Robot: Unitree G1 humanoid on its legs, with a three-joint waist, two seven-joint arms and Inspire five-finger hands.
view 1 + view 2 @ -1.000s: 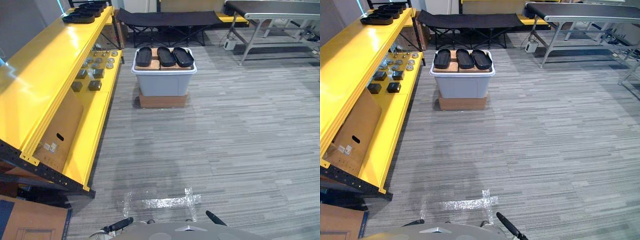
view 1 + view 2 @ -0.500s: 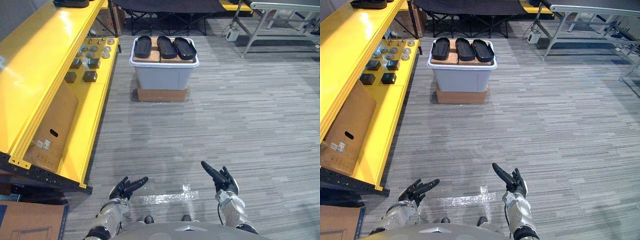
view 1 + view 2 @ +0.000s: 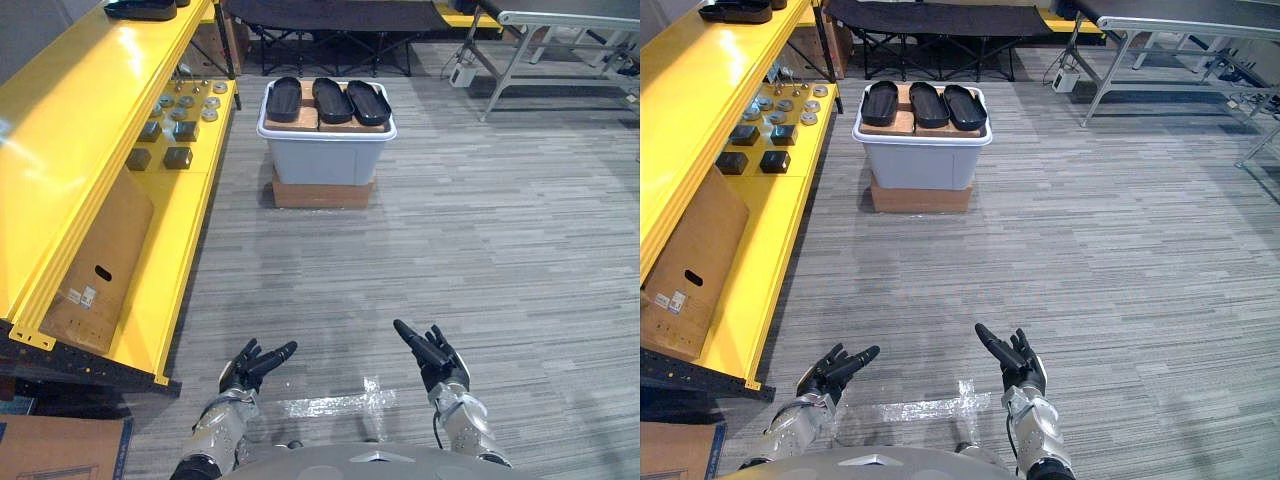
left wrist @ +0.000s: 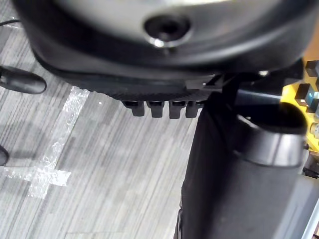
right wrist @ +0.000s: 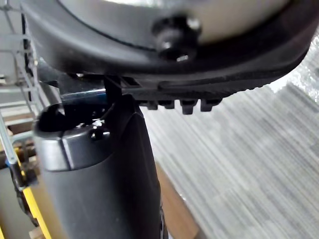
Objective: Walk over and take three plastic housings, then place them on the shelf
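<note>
Left hand and right hand have risen, fingers spread, empty; you're approaching: walk up to the housings on the bin.

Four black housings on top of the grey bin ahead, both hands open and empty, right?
Not quite: three black housings lie on the grey bin, as the left eye view shows. The left hand and right hand are open and empty.

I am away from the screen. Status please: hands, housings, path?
Left hand open, empty; right hand open, empty. Three black housings on grey bin ahead. Nothing blocks the floor between.
</note>
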